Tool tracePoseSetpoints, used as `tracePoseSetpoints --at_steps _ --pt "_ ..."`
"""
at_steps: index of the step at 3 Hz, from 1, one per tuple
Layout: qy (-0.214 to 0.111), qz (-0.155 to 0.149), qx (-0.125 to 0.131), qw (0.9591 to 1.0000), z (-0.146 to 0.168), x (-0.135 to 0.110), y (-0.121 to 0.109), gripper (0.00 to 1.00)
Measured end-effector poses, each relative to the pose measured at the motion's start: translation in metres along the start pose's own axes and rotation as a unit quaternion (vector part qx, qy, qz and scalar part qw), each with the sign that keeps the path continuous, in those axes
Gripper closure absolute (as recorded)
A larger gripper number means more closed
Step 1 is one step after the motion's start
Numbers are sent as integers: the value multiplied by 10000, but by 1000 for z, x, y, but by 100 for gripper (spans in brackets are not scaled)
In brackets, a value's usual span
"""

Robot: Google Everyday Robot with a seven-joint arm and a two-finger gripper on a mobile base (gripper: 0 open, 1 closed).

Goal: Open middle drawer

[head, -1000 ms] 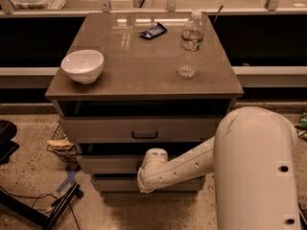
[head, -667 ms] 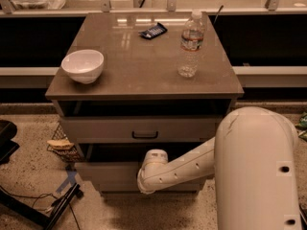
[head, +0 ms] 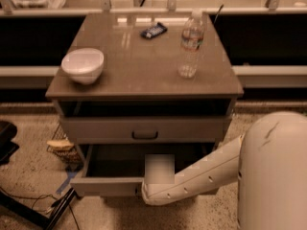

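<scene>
The middle drawer (head: 108, 186) of the grey-beige cabinet stands pulled out towards me. Its dark inside (head: 115, 159) shows, and its flat front faces down and forward. Its black handle is hidden behind my arm. My gripper (head: 149, 191) is at the end of the white arm (head: 201, 176), pressed against the middle of the drawer's front edge. The arm reaches in from the lower right. The top drawer (head: 144, 129) above is shut, with its black loop handle (head: 145, 135) in view. The lowest drawer is hidden under the open one.
On the cabinet top (head: 144, 71) stand a white bowl (head: 82, 65) at the left, a clear water bottle (head: 191, 44) at the right and a dark snack packet (head: 153, 30) at the back. A small basket (head: 60, 145) and cables (head: 43, 205) lie on the floor at the left.
The middle drawer has slid further out towards me, with my gripper and arm drawing back along with it. The things on top have not moved.
</scene>
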State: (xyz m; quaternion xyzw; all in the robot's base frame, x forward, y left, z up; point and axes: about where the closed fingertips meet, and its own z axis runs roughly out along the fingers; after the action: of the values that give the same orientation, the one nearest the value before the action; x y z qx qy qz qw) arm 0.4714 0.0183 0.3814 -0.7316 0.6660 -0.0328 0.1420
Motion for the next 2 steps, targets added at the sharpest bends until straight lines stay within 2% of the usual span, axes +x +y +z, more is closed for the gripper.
tracePoseSetpoints --at_steps 2 --pt "1 0 0 10000 0 0 0 100"
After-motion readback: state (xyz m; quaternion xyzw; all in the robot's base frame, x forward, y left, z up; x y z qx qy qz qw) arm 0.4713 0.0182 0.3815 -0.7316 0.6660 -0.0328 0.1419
